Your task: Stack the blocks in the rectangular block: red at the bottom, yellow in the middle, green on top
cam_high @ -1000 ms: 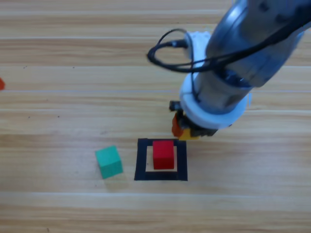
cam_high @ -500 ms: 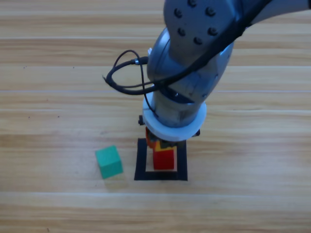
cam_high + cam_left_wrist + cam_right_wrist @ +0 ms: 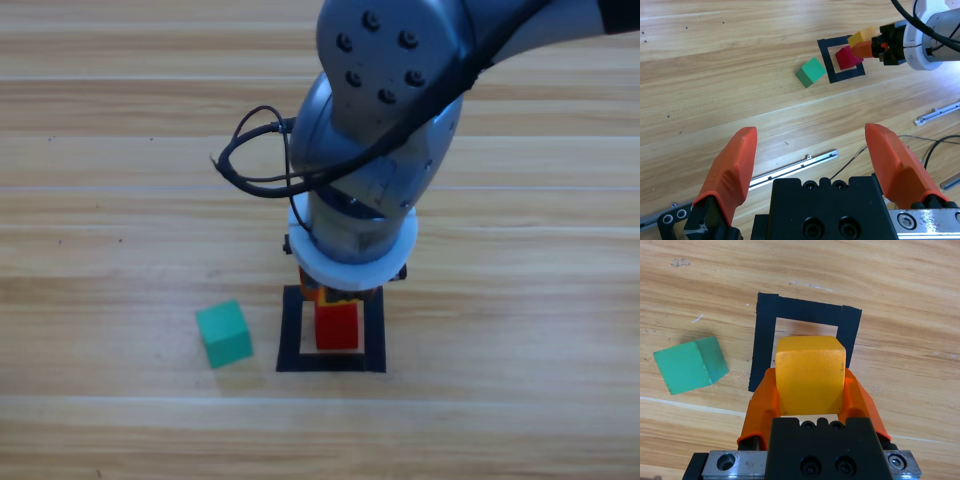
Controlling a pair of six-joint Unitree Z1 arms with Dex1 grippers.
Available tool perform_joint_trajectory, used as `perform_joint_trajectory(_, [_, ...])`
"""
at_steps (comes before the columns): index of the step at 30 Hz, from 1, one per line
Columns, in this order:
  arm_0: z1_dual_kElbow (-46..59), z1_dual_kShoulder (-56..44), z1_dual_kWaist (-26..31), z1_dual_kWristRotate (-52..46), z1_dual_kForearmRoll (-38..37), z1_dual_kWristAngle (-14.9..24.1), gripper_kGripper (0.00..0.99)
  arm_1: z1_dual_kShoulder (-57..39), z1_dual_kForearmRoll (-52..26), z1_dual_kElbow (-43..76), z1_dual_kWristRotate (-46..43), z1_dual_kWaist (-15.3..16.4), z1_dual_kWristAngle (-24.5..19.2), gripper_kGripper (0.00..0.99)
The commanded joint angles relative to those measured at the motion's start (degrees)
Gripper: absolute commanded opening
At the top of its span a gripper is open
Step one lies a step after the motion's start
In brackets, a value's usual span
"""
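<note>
Yellow cube [image 3: 810, 372] sits pinched in our right claw [image 3: 335, 292], held above the red cube [image 3: 337, 326] so we judge it is meant to go down square as the middle layer. Red rests inside the black tape outline [image 3: 290, 335], out on the open worktop. Yellow has no long axis; its faces run about parallel with the tape sides. Green cube [image 3: 224, 333] lies just beside the outline, turned slightly. Left claw [image 3: 812, 165] waits spread, well apart.
</note>
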Motion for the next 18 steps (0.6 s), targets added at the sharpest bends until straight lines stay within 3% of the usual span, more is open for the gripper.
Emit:
perform_joint_trajectory(1, [1.76, -0.22, -1.09, 0.06, -2.34, -0.43, 0.92, 3.45, 0.96, -0.51, 1.75, 1.65, -0.76, 0.098])
perform_joint_trajectory(18, [2.38, 0.31, -1.09, -0.03, -3.04, -0.43, 0.919, 2.74, 2.36, -0.42, 5.09, 3.15, -0.06, 0.1])
